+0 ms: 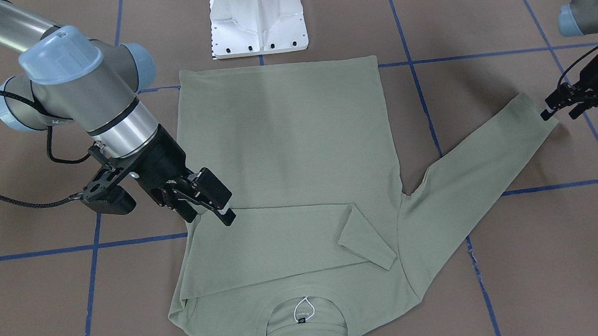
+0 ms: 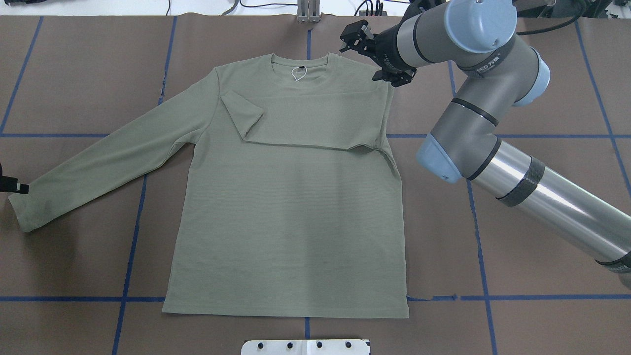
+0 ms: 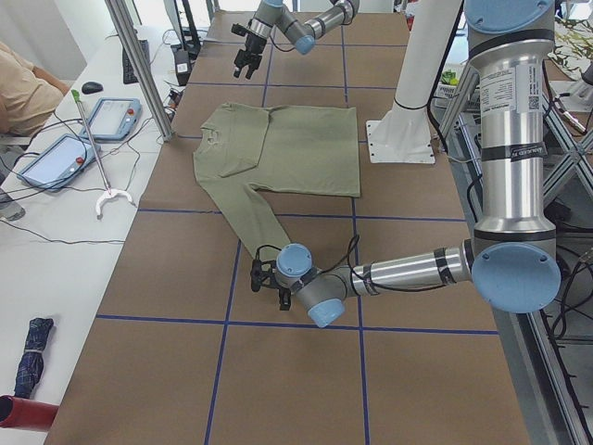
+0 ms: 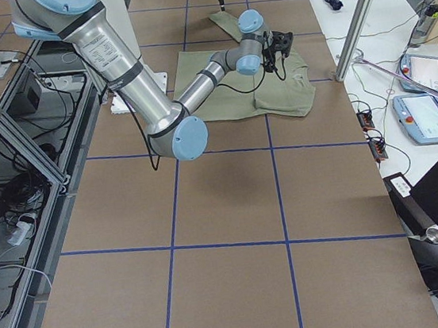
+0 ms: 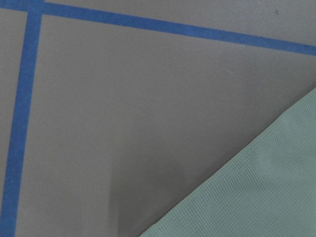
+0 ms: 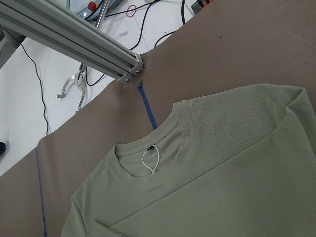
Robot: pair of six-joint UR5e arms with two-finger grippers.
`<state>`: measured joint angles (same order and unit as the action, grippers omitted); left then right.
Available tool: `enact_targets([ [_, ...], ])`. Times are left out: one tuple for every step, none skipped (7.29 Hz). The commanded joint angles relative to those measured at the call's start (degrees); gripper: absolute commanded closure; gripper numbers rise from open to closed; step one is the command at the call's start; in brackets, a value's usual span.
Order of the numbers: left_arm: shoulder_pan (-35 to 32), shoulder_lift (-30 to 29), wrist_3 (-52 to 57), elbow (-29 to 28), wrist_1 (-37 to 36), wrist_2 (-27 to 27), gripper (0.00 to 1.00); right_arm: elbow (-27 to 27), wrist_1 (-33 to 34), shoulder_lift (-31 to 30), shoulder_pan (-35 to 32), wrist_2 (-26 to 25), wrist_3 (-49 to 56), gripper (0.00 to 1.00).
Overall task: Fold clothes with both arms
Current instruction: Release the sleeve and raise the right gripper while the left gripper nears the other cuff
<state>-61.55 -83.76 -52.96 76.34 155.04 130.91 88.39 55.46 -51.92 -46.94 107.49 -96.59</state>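
- The brown table (image 1: 29,325) is marked into large squares by blue tape (image 1: 90,309).
- In the front view the right arm (image 1: 106,104) comes in from the upper left. The right gripper (image 1: 210,217) hangs over the shirt's shoulder edge, its jaws apart and holding nothing.
- The shirt (image 1: 285,136) lies flat at mid-table, with its hem toward the robot and its neck toward the operators' side. The neck label (image 1: 303,310) faces up.
- One sleeve is folded across the chest, and its cuff (image 1: 366,241) lies on the body.
- The white pedestal (image 1: 257,18) stands just beyond the hem.
- The other sleeve (image 1: 475,173) stretches out diagonally over the table.
- The left gripper (image 1: 560,114) sits at the end of that sleeve with its jaws parted. I cannot tell if it touches the cloth.
- In the left side view, a person (image 3: 23,83) sits at a white bench (image 3: 56,269) beside the table. On the bench lie two pendants (image 3: 116,116), and a metal post (image 3: 139,69) rises at its edge.
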Motion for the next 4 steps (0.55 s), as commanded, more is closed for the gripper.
enact_targets([
  [1.2, -0.3, 0.0, -0.6, 0.0, -0.3, 0.07, 0.1, 0.0, -0.2, 0.0, -0.1, 0.0, 0.01],
  [1.3, -0.3, 0.0, -0.6, 0.0, -0.3, 0.16, 0.5, 0.1, -0.3, 0.0, -0.1, 0.0, 0.01],
  [1.3, -0.3, 0.0, -0.7, -0.1, -0.3, 0.28, 0.5, 0.1, -0.3, 0.1, -0.1, 0.0, 0.01],
  [1.3, -0.3, 0.0, -1.1, -0.1, -0.3, 0.34, 0.5, 0.1, -0.4, 0.1, 0.0, -0.1, 0.01],
])
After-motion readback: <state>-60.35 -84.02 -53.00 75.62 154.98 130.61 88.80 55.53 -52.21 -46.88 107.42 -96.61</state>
